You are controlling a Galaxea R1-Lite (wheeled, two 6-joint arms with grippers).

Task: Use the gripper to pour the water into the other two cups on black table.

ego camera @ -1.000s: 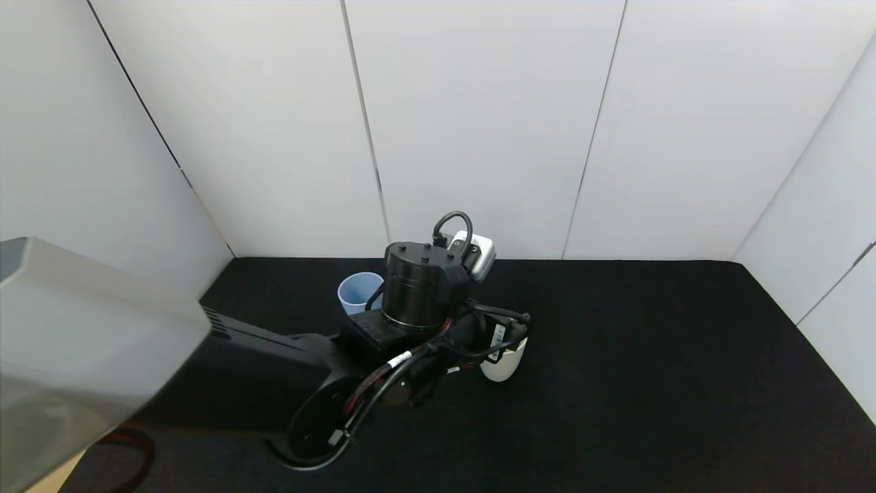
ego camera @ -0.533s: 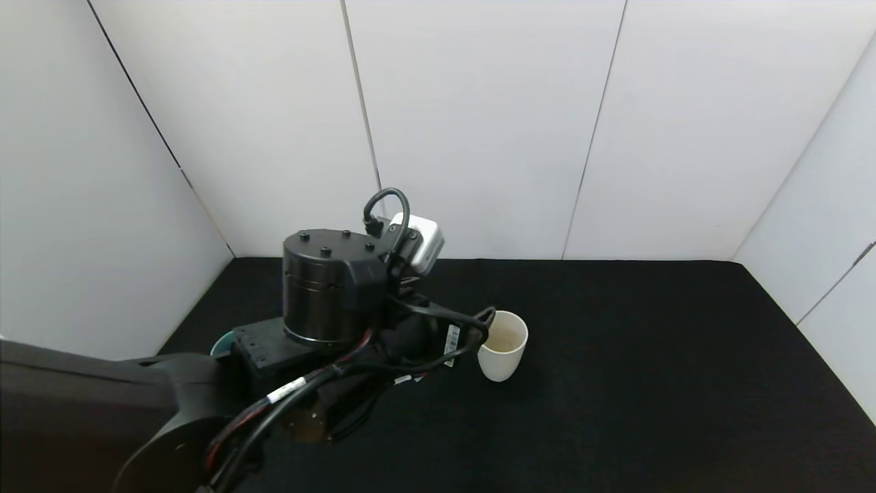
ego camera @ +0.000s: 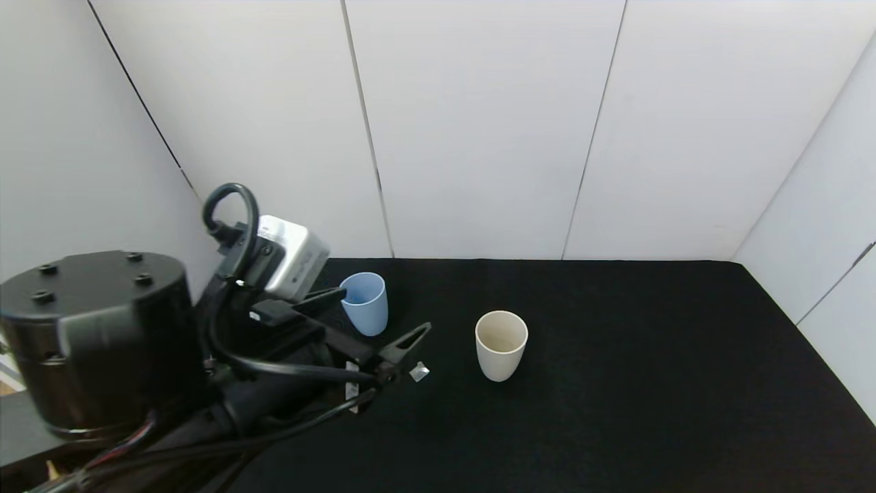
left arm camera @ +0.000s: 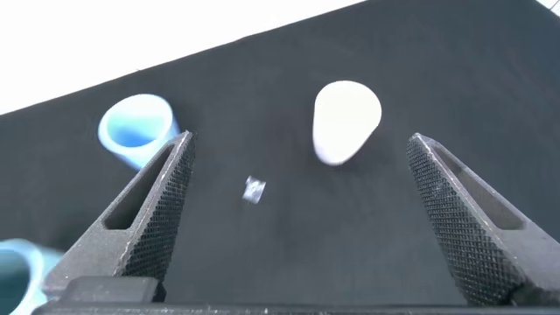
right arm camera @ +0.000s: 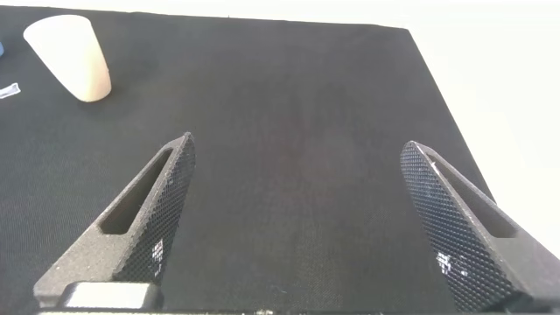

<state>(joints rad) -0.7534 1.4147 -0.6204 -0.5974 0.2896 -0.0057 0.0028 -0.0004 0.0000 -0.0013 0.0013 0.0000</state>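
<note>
- Now my left end effector (ego camera: pixel 373 318) hangs wide open and empty, just beside the light blue cup (ego camera: pixel 365 302).
- Teal cup (left arm camera: pixel 16 267): nearer me than the blue one.
- Beige cup (ego camera: pixel 501 344) stands apart, upright on the black tabletop (ego camera: pixel 650 383).
- My right end effector (right arm camera: pixel 297 219) gapes wide, holding nothing.

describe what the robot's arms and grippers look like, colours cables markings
The left gripper ends a black arm with a fat cylindrical black joint, looping black cables, a small white-grey block and a white label. Its fingers are dark, tapered wedges with a dimpled grip texture and a slot cut through. The right gripper shows only matching dark textured fingers.
</note>
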